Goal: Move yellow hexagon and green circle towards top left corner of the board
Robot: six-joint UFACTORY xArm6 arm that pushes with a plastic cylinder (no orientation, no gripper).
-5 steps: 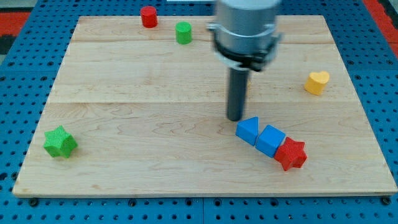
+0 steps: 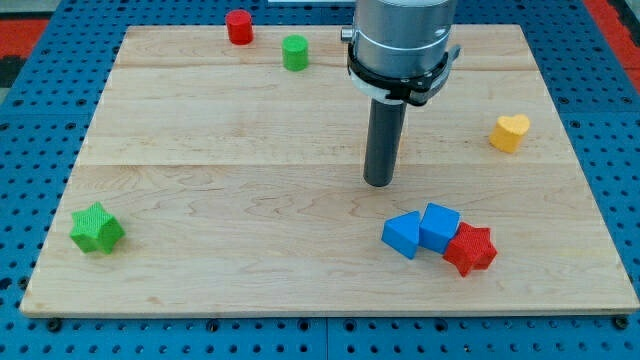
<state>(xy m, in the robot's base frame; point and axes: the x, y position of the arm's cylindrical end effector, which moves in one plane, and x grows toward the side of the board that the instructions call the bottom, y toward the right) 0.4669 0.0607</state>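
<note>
The green circle block stands near the view's top, left of centre. The only yellow block showing is heart-shaped, near the right edge; I see no yellow hexagon. My tip rests on the board near its middle. It is well below and right of the green circle and left of the yellow heart. It is just above the blue triangle and touches no block.
A red cylinder sits at the top, left of the green circle. A green star lies at the lower left. The blue triangle, a blue cube and a red star cluster at the lower right. The wooden board lies on a blue pegboard.
The blue triangle has shifted down and now sits lower beside the blue cube; the cube and red star nudged slightly right. My tip has barely moved.
</note>
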